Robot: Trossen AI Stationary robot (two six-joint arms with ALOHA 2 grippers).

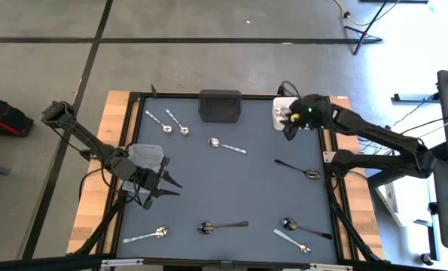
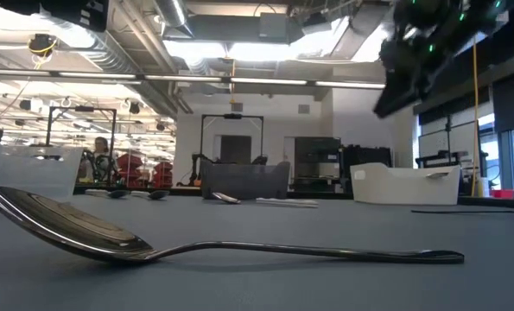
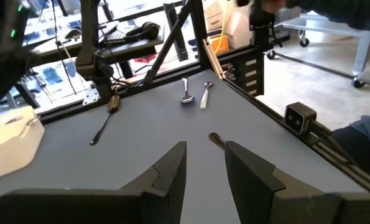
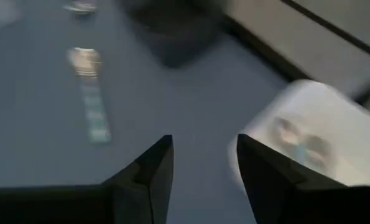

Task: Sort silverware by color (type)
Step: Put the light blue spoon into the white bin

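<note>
right gripper (image 1: 290,123): jaws apart, empty, over white bin (image 1: 281,111)
left gripper (image 1: 166,186): jaws apart, empty, by clear bin (image 1: 144,156)

Glossy metal spoon (image 2: 196,246) on a matt grey mat (image 1: 231,188).

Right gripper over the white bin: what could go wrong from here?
The right gripper hangs at the white bin edge with fingers open and empty; swinging away low could clip the rim. Two spoons by the black bin lie close together, so one grasp may nudge the other.
</note>
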